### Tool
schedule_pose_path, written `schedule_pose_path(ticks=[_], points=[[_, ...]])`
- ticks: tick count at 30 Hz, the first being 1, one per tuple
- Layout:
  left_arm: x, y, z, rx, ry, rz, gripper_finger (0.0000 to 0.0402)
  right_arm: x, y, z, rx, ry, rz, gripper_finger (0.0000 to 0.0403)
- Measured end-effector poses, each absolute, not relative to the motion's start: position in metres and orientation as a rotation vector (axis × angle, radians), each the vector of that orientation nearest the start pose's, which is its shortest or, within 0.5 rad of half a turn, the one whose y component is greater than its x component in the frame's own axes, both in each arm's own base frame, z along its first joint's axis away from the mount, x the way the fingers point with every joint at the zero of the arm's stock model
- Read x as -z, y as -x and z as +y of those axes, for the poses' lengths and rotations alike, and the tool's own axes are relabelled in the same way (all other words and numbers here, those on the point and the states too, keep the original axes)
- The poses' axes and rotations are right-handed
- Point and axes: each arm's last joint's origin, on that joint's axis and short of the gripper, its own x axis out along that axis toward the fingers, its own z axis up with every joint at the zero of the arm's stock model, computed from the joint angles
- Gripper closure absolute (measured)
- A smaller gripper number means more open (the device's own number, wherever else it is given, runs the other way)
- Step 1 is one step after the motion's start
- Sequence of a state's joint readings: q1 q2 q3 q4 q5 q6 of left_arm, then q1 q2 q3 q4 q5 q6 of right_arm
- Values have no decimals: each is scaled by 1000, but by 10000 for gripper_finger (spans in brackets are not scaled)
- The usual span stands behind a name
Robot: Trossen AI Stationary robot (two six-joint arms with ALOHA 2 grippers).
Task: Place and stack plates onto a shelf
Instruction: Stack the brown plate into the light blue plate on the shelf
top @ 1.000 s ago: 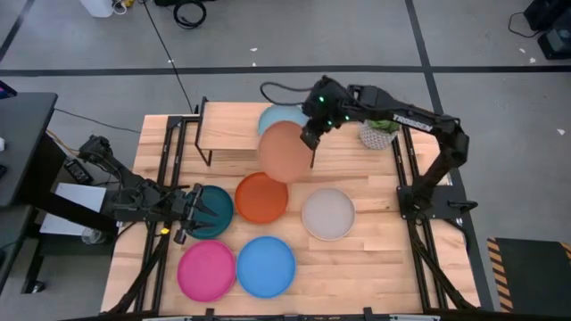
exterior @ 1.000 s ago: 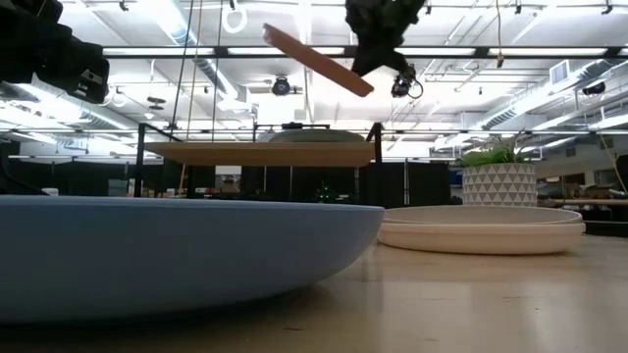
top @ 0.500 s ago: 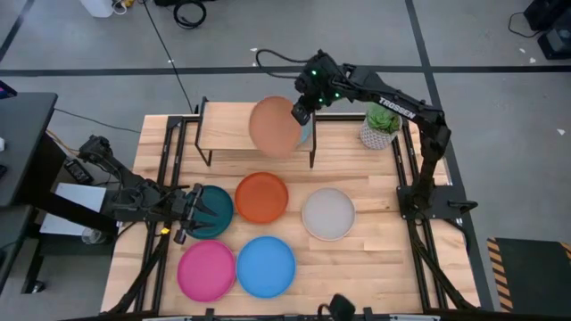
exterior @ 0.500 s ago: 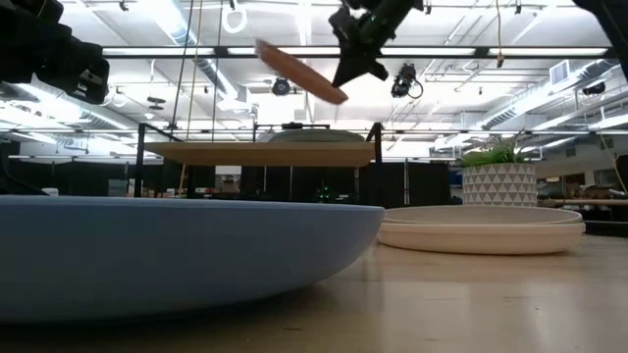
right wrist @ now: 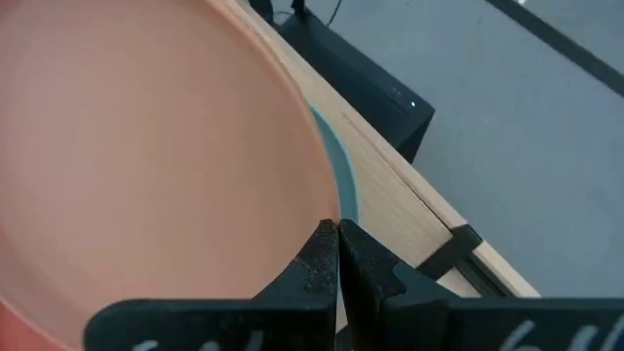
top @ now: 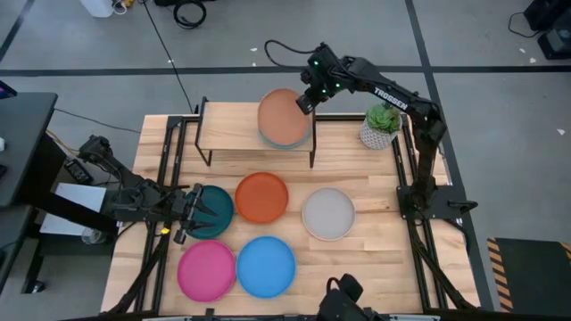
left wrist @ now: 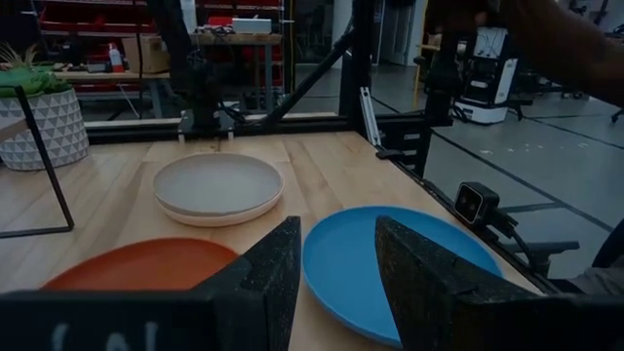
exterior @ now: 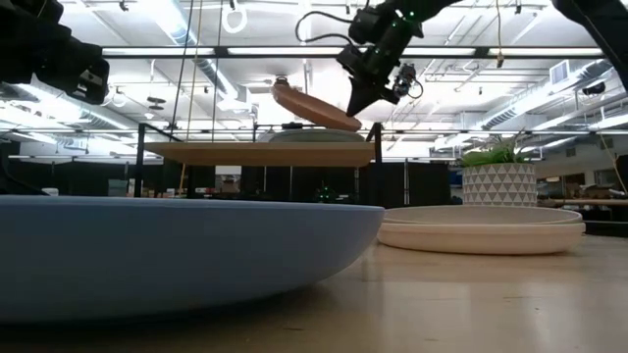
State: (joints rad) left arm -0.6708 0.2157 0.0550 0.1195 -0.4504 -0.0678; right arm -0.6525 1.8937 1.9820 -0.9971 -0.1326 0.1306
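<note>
Slatted light-wood tabletop [top: 357, 259] fills the high view, grey floor around it. At about one o'clock, the right gripper [top: 306, 101] pinches the rim of the round tan plate [top: 284, 116], its fingers [right wrist: 319, 261] clamped nearly together on the edge. Half a second ago this plate hung tilted over the shelf's middle; now it sits lower and further right, directly over the pale teal plate [top: 287, 141] on the low light-wood shelf with black metal legs [top: 227, 125]. From table height the tan plate is still tilted, its gripped side lower, and whether its low edge touches the plate beneath cannot be told. Only a sliver of the pale teal plate shows.

The left gripper [top: 185, 214] waits at nine o'clock, fingers parted and empty, covering part of the dark teal plate [top: 212, 209]. The orange plate [top: 261, 197], grey plate [top: 328, 213], pink plate [top: 206, 270] and blue plate [top: 266, 266] have not moved. A small potted plant [top: 381, 125] stands beside the shelf.
</note>
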Motion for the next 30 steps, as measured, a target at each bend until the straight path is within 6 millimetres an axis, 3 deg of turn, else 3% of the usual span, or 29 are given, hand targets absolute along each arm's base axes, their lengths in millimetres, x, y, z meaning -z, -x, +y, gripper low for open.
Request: schedule_pose_path(ticks=[10,24,30], points=[[-176,-92,-57,219,50,43,260,-347,-325,-243,541,-493,876,387],[-176,-92,-57,219,50,44,260,-346,-325,-243,548,-495,881,339],[-175,-92,-57,219,60,52,260,-361,-313,-229,536,-491,901,341]])
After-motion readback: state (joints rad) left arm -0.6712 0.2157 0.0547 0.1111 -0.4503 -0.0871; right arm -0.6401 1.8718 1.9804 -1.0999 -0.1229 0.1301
